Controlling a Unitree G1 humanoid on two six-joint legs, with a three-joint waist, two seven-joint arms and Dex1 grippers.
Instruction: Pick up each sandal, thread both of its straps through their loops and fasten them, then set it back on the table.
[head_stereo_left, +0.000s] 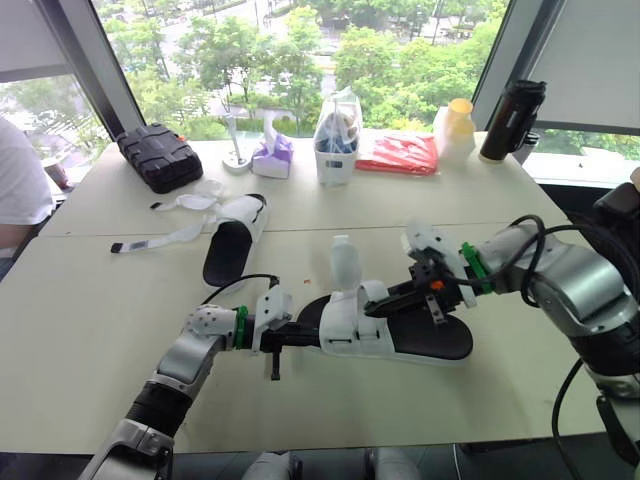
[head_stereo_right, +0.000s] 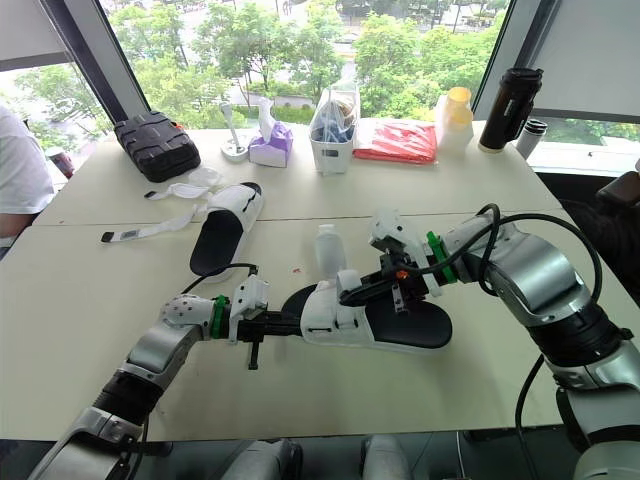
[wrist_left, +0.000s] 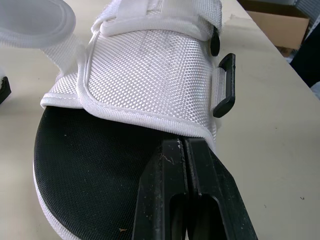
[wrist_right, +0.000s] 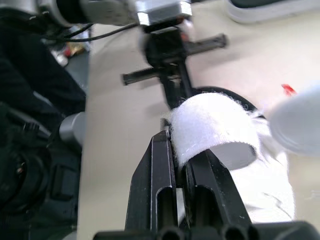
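Observation:
A black-soled sandal (head_stereo_left: 440, 340) with white straps lies on the table in front of me. My left gripper (head_stereo_left: 310, 338) is at its toe end, fingers shut, with the tips (wrist_left: 184, 142) on the insole against the hem of the white front upper (wrist_left: 150, 70). From the right, my right gripper (head_stereo_left: 378, 306) reaches over the sandal and is shut on a white strap (wrist_right: 212, 125) curled up above the upper. The second sandal (head_stereo_left: 232, 245) lies farther back to the left, its straps (head_stereo_left: 160, 238) open and spread on the table.
The held sandal's other strap sticks out open behind it. Along the far edge are a black case (head_stereo_left: 158, 155), tissue box (head_stereo_left: 272, 155), container (head_stereo_left: 337, 140), red packet (head_stereo_left: 398, 155), yellow-capped bottle (head_stereo_left: 455, 130) and black flask (head_stereo_left: 510, 120). A person (head_stereo_left: 20, 190) is at the far left.

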